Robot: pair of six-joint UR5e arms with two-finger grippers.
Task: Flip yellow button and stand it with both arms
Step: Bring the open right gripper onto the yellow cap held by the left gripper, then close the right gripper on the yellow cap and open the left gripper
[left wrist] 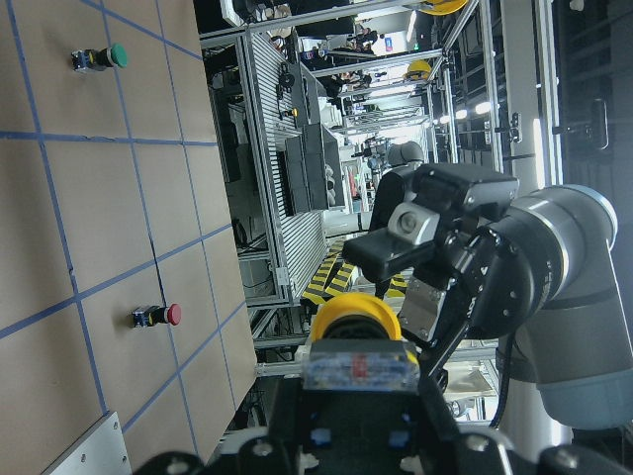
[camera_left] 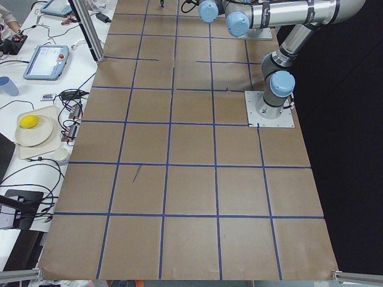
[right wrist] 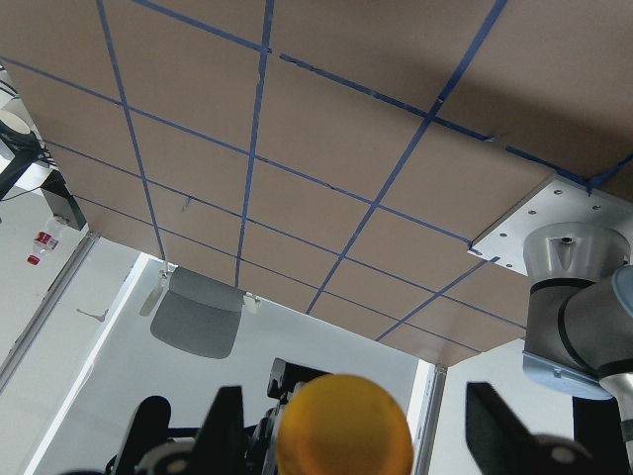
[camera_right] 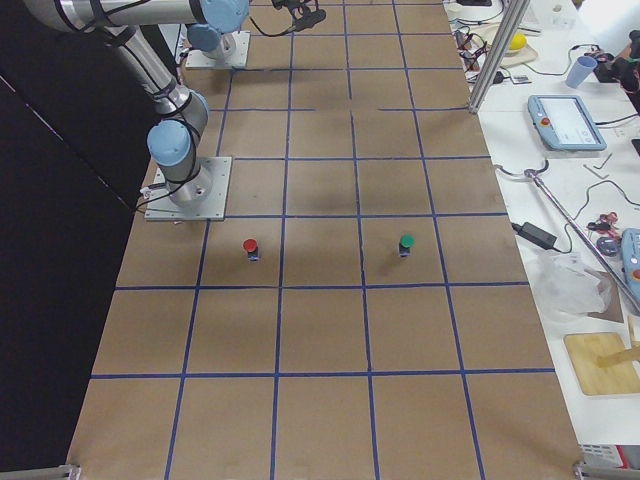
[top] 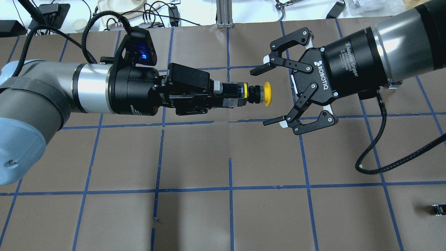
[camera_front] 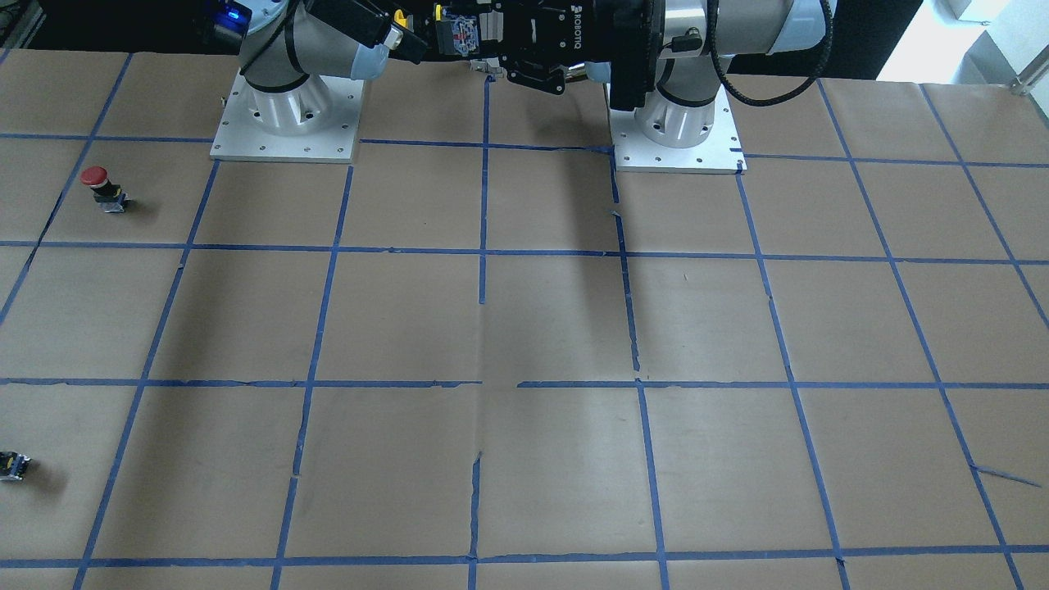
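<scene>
Left arm (top: 31, 104), with its elbow cap large at lower left of the overhead view, reaches toward frame right. Left gripper (top: 226, 94) is clamped on the grey-black body of the yellow button (top: 258, 94), held above the tabletop (top: 195, 157) at centre of the upper half. Button long axis is horizontal in frame, with the yellow cap pointing frame right at the right gripper (top: 260, 98). Right gripper fingers are spread wide, tips above and below the cap and clear of it. White "ROBOTIQ" is on the right gripper's palm. Smaller print behind it ends "Gripper", the rest unclear.
</scene>
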